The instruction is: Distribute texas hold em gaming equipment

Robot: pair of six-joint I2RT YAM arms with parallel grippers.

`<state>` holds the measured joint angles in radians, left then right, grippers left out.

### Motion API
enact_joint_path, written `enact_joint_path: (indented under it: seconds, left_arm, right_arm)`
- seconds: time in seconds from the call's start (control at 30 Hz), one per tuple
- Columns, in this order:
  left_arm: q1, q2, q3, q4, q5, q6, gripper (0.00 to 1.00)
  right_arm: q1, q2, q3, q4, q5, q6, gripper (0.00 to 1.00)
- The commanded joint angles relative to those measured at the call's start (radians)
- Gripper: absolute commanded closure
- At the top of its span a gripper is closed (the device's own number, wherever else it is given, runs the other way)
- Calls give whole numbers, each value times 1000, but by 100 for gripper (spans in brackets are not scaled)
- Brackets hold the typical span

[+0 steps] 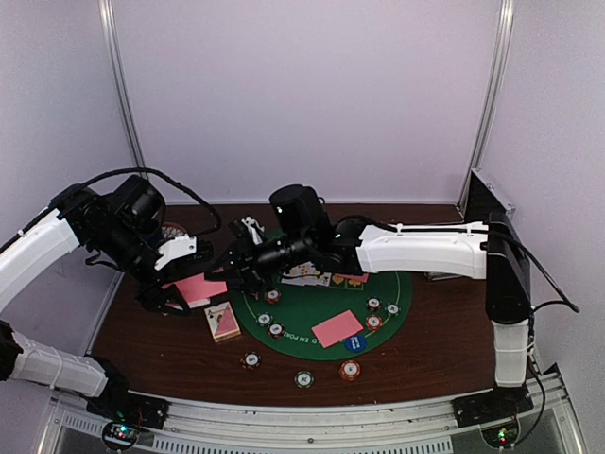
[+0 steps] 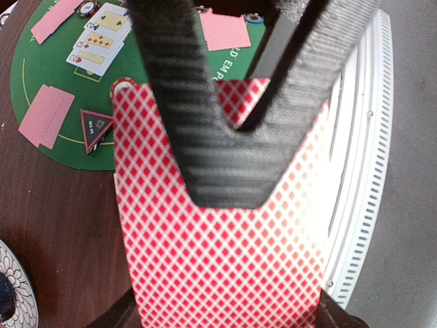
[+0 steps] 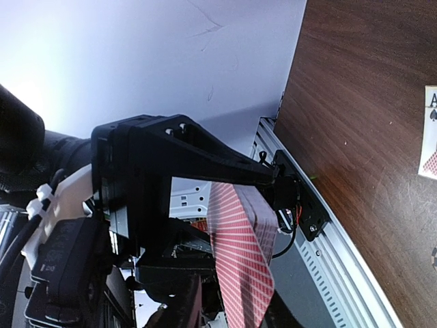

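While the left gripper (image 2: 225, 195) clamps the pink-backed cards (image 2: 218, 266) over the bench (image 1: 142, 331), left of the mat (image 1: 402, 284), I can't tell whether the right gripper (image 1: 243, 265) is closing. Cards likely thin, slick, bendy; pinch one free edge.

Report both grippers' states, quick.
Left gripper: partly open, holding a stack of pink-backed cards.
Right gripper: close to those cards, partly open, but whether it is closing cannot be told.
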<state>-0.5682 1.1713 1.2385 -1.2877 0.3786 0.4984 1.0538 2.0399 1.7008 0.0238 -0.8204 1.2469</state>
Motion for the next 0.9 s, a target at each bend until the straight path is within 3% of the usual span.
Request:
enact_joint_path:
  seconds: [0.0, 0.23, 0.5, 0.7, 0.87]
  left_arm:
    - [5, -14, 19, 16, 6, 8, 100]
    - [5, -15, 20, 17, -1, 8, 100]
    - [5, -12, 21, 16, -9, 8, 100]
    - [5, -12, 18, 16, -8, 8, 100]
    - [5, -10, 15, 17, -7, 8, 100]
  right_arm:
    - [-9, -38, -8, -10, -30, 2, 76]
    - [-22, -63, -24, -35, -40, -15, 100]
    - [-144, -206, -166, -104, -22, -93, 100]
    - [-333, -330, -346, -225, 3, -221, 100]
    - [-499, -340, -449, -332, 60, -355, 100]
